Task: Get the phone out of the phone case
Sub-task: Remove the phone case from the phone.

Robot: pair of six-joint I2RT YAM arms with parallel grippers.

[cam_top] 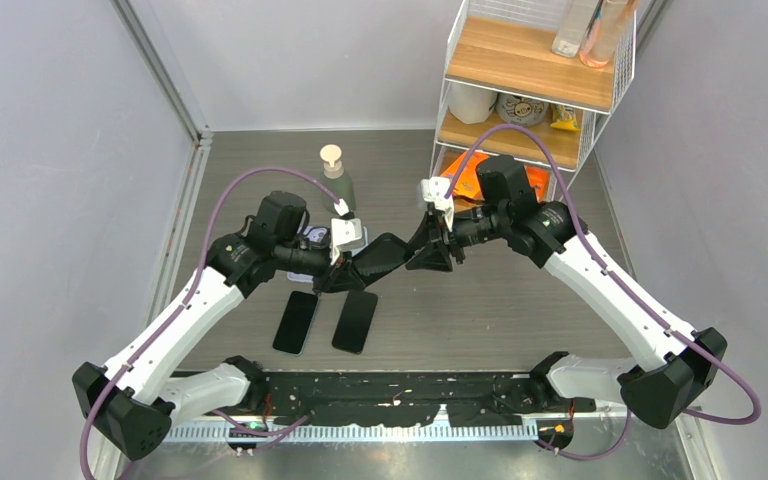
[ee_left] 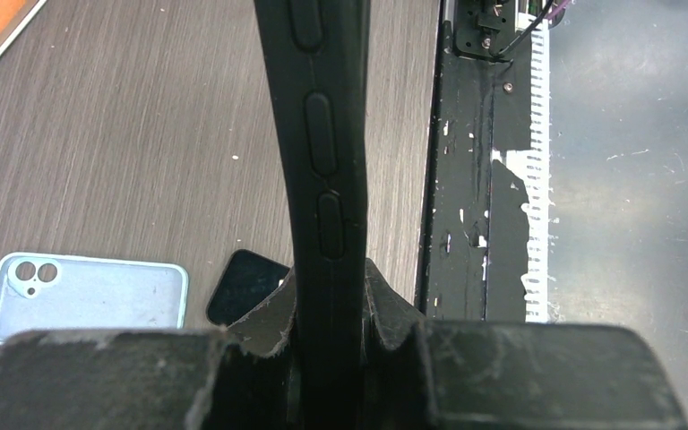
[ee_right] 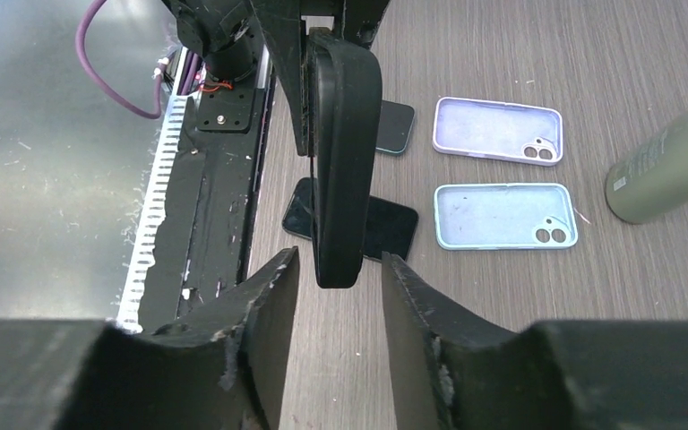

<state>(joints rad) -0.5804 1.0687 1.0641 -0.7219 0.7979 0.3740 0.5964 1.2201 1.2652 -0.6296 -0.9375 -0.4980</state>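
Note:
The black phone case point(cam_top: 385, 258) hangs in the air between the two arms, edge-on to both wrist cameras. My left gripper point(ee_left: 330, 296) is shut on one end of it, with the case's side buttons point(ee_left: 322, 134) running away from the fingers. The phone inside does not show from these angles. My right gripper point(ee_right: 339, 269) is open, its fingers either side of the rounded far end of the case point(ee_right: 345, 152), with a gap on each side and no contact. In the top view the left gripper point(cam_top: 345, 270) and right gripper point(cam_top: 428, 250) face each other across the case.
Two bare black phones point(cam_top: 296, 322) point(cam_top: 356, 321) lie on the table below. An empty lilac case point(ee_right: 498, 130) and a light blue case point(ee_right: 505, 216) lie beside a green pump bottle point(cam_top: 338, 180). A wire shelf point(cam_top: 530, 80) stands back right; the black base rail point(cam_top: 390, 400) runs along the near edge.

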